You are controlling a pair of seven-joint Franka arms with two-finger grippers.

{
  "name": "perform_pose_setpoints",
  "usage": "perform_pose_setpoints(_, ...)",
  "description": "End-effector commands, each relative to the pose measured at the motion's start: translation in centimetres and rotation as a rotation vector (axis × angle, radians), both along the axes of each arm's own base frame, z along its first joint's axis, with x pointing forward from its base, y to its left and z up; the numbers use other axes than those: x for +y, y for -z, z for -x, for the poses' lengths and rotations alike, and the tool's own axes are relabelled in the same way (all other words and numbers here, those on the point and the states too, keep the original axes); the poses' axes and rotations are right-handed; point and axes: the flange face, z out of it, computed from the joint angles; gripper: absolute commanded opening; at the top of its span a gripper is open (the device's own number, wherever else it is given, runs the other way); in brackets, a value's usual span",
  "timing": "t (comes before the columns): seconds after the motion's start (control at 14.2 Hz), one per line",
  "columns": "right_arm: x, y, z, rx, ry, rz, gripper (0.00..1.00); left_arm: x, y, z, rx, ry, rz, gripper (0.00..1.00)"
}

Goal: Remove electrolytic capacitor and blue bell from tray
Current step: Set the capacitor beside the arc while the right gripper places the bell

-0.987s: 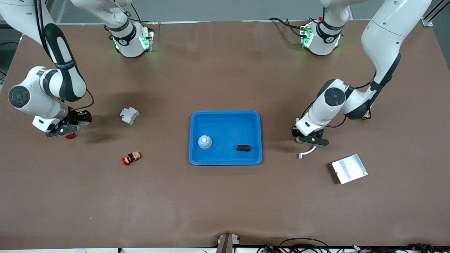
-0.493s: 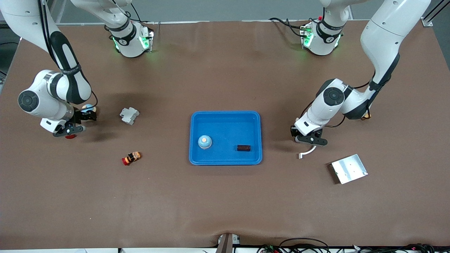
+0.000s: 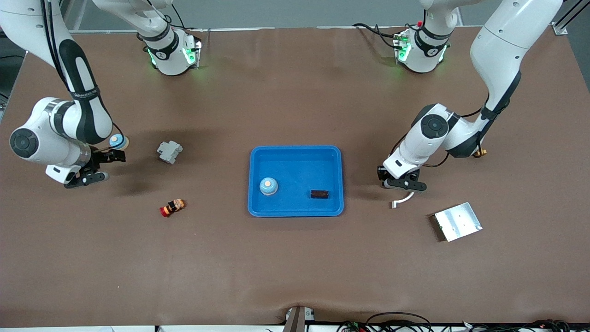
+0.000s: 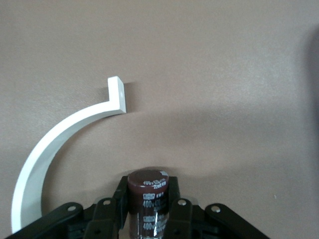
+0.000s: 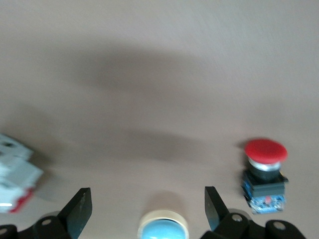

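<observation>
Now capacitor (image 4: 148,199) in left gripper (image 4: 148,215).

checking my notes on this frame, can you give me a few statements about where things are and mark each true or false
1. The left gripper is shut on a capacitor. True.
2. The blue tray holds nothing. False: a bell and a second capacitor lie in it.
3. The right gripper is open, with another bell between its fingers. True.
4. The white curved bracket lies in the tray. False: it lies on the table, toward the left arm's end.
5. The metal plate is in the left gripper. False: it lies on the table.
</observation>
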Motion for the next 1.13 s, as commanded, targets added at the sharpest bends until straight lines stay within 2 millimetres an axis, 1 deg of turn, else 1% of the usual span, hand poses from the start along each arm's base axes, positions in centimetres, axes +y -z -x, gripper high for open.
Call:
perform_pose_setpoints(0.0, 5.3, -2.7, -2.8, -0.037, 0.001, -0.039, 1.00, -0.8, 0.2, 0.0, -0.006, 0.008, 0.008, 0.00)
perform_pose_setpoints(0.14, 11.4, -4.2, -4.4, -0.074, 0.059, -0.018, 1.00, -0.8, 0.2, -0.1, -0.008, 0.004, 0.008, 0.00)
perform_pose_setpoints(0.21, 14.8, -4.0, -4.8, -0.081, 0.119, 0.004, 1.00, -0.8, 0.2, -0.1, -0.008, 0.007, 0.008, 0.00)
perform_pose_setpoints(0.28, 17.8, -4.2, -5.5, -0.096, 0.192, 0.023, 1.00, -0.9, 0.0, -0.4, -0.015, 0.013, 0.008, 0.18)
perform_pose_setpoints(0.35, 21.0, -4.4, -6.2, -0.110, 0.246, 0.023, 1.00, -0.9, 0.2, -0.4, -0.011, 0.014, 0.008, 0.66)
perform_pose_setpoints(0.42, 24.3, -4.8, -6.9, -0.119, 0.311, -0.007, 1.00, -0.9, 0.1, -0.4, -0.012, 0.009, 0.009, 1.00)
perform_pose_setpoints(0.49, 27.1, -5.2, -7.9, -0.119, 0.373, -0.028, 1.00, -0.9, 0.1, -0.4, -0.012, 0.006, 0.010, 1.00)
perform_pose_setpoints(0.63, 32.2, -6.3, -9.7, -0.106, 0.445, -0.012, 1.00, -0.9, 0.0, -0.5, -0.015, 0.004, 0.008, 1.00)
perform_pose_setpoints(0.7, 34.8, -6.5, -10.2, -0.107, 0.494, -0.001, 1.00, -1.0, -0.4, -0.6, -0.020, 0.002, 0.011, 1.00)
perform_pose_setpoints(0.78, 38.0, -6.8, -10.2, -0.112, 0.551, 0.005, 1.00, -0.9, -0.6, -0.8, -0.024, -0.006, 0.011, 1.00)
perform_pose_setpoints(0.85, 40.1, -6.6, -10.0, -0.113, 0.616, 0.011, 1.00, -0.8, -1.1, -1.2, -0.035, -0.028, 0.014, 1.00)
perform_pose_setpoints(0.92, 41.7, -5.8, -9.4, -0.105, 0.673, 0.024, 1.00, -1.0, -1.9, -1.7, -0.045, -0.061, 0.025, 1.00)
perform_pose_setpoints(1.06, 45.7, -4.3, -7.8, -0.091, 0.788, 0.043, 1.00, -1.9, -3.4, -2.5, -0.055, -0.150, 0.056, 1.00)
